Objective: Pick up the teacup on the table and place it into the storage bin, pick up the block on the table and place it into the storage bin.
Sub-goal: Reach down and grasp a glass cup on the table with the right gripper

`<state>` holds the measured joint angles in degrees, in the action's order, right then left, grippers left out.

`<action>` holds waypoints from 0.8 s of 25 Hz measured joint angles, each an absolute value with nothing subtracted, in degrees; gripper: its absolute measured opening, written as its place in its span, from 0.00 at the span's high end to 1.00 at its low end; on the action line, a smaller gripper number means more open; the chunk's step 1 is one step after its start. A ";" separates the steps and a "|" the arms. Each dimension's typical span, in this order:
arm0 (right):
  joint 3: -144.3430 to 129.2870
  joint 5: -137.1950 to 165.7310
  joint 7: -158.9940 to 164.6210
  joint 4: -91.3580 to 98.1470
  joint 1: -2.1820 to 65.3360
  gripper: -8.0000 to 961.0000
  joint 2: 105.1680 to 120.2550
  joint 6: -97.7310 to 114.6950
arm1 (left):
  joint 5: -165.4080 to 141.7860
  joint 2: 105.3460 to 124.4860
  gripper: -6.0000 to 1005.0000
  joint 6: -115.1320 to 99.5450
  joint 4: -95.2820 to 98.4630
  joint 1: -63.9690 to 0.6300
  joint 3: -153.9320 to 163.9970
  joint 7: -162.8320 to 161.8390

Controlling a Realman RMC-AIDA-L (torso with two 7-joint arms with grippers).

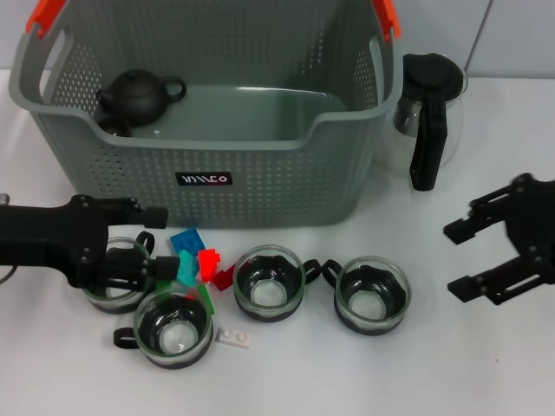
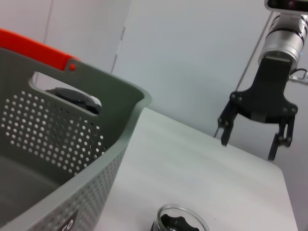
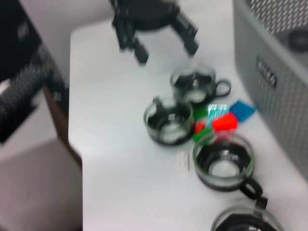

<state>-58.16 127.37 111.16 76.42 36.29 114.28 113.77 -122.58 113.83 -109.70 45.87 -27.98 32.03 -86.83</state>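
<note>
glass teacups (image 1: pixel 269 283) crowd blocks (image 1: pixel 206 262) | left end effector (image 1: pixel 156 238) open, empty | right end effector (image 1: pixel 466 257) open, empty

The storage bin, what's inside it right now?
Inside the storage bin, a dark teapot sits in the far left corner, with a small dark cup beside it. The front wall hides the near part of the floor, so anything lying there can't be seen.
</note>
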 joint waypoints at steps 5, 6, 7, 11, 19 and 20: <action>-65.22 138.15 111.73 74.05 43.61 0.17 117.07 113.35 | -122.46 114.15 0.13 -109.68 45.87 -27.96 31.76 -86.99; -66.58 140.35 111.69 73.35 45.02 0.20 117.98 113.06 | -122.46 114.21 0.13 -109.68 45.87 -27.91 31.74 -87.03; -67.74 142.20 111.59 72.72 46.20 0.23 118.88 112.93 | -122.46 114.24 0.13 -109.68 45.87 -27.90 31.73 -87.05; -72.53 144.48 111.69 70.34 48.84 0.23 120.46 110.34 | -122.46 114.37 0.13 -109.63 45.80 -27.86 31.47 -87.07; -82.31 144.14 112.38 64.34 50.30 0.23 120.52 102.60 | -122.47 114.47 0.13 -109.63 44.84 -27.77 30.16 -86.88; -83.11 143.99 112.39 63.96 50.22 0.24 120.53 101.73 | -122.47 114.46 0.13 -109.62 44.84 -27.77 30.15 -86.87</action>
<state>-83.11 143.99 112.39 63.96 50.22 120.53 101.73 -122.47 114.46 -109.62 44.84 -27.77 30.15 -86.87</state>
